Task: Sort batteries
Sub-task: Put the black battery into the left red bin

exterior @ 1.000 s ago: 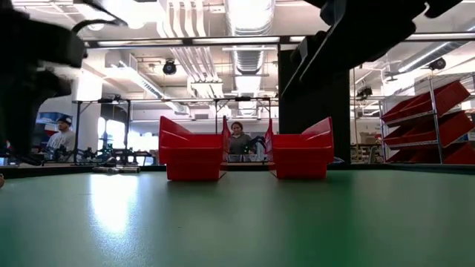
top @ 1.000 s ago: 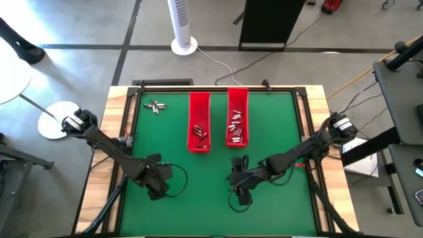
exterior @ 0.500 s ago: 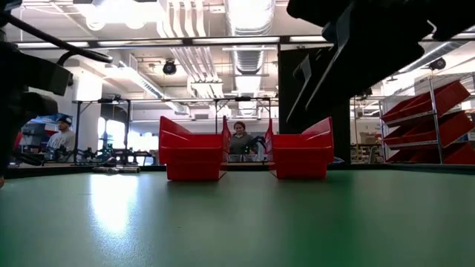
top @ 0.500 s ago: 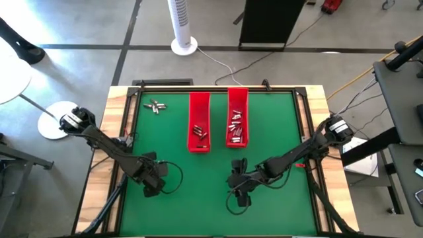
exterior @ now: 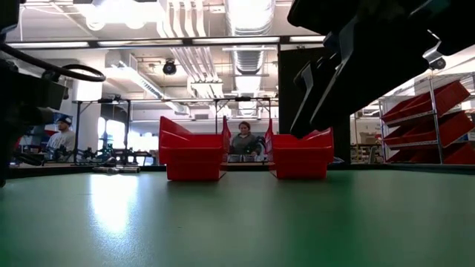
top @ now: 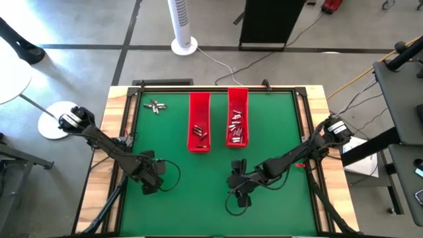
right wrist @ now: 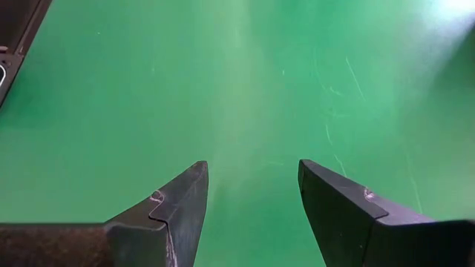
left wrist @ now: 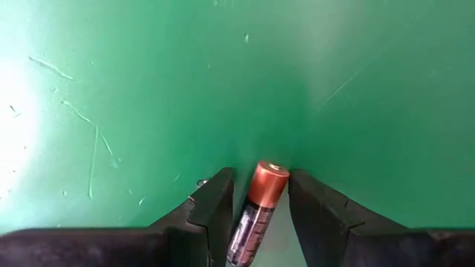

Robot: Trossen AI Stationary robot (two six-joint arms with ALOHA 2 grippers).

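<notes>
Copper-topped battery point(left wrist: 256, 211) sits between the left pincer's point(left wrist: 258, 194) fingers, jaws narrowed around it, over the near-left green counter point(top: 192, 192). Step in hand, by my reading: grasping one cell at the table. Next: travel to the left tray point(top: 199, 109) or right tray point(top: 238, 106), whichever matches. Loose batteries point(top: 155, 106) far-left. Right pincer point(right wrist: 252, 196) half open, empty.

You've got two trays side by side at table's far middle: left tray point(top: 199, 130), right tray point(top: 237, 125), batteries in each. Loose batteries point(top: 155, 106) lie far-left. One battery point(left wrist: 256, 211) sits btwn left gripper point(left wrist: 259, 200) fingers.
</notes>
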